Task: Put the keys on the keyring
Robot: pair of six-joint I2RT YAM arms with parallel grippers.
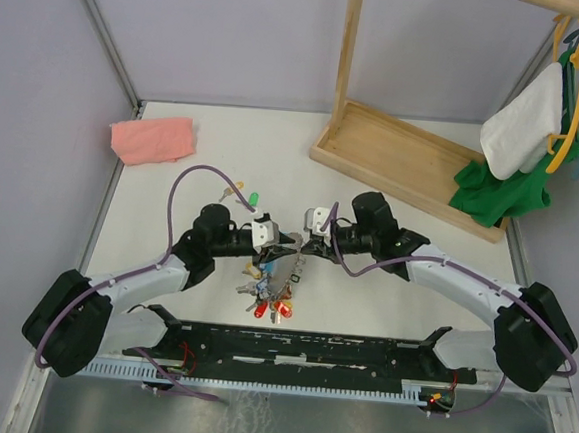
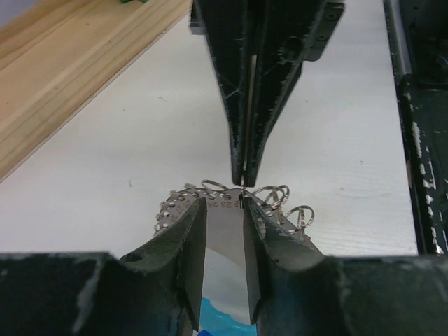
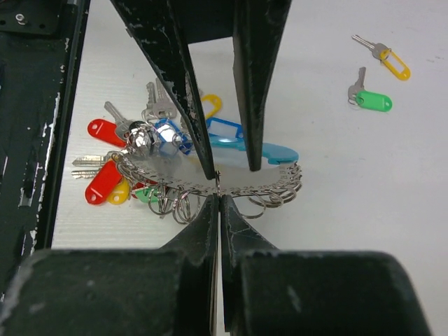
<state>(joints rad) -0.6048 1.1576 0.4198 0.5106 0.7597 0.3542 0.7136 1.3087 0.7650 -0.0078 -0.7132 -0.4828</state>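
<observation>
The keyring is a grey curved plate (image 3: 175, 171) with numbered holes and several small rings. It carries coloured-head keys (image 3: 105, 183) and a light-blue tag (image 3: 276, 152). My left gripper (image 2: 224, 203) is slightly open at the plate (image 2: 224, 234), which lies between its jaws. My right gripper (image 3: 219, 197) faces it and is shut on one small ring (image 3: 218, 183) at the plate's edge. The two grippers meet at mid table (image 1: 297, 242), with the key bunch (image 1: 268, 297) hanging below them. The yellow-head key (image 3: 392, 61) and the green-head key (image 3: 371, 100) lie loose on the table, apart from both grippers.
A pink cloth (image 1: 153, 139) lies at the back left. A wooden rack base (image 1: 404, 160) stands at the back right, with green and white clothes (image 1: 521, 144) on hangers above it. The black arm mount (image 1: 309, 348) runs along the near edge.
</observation>
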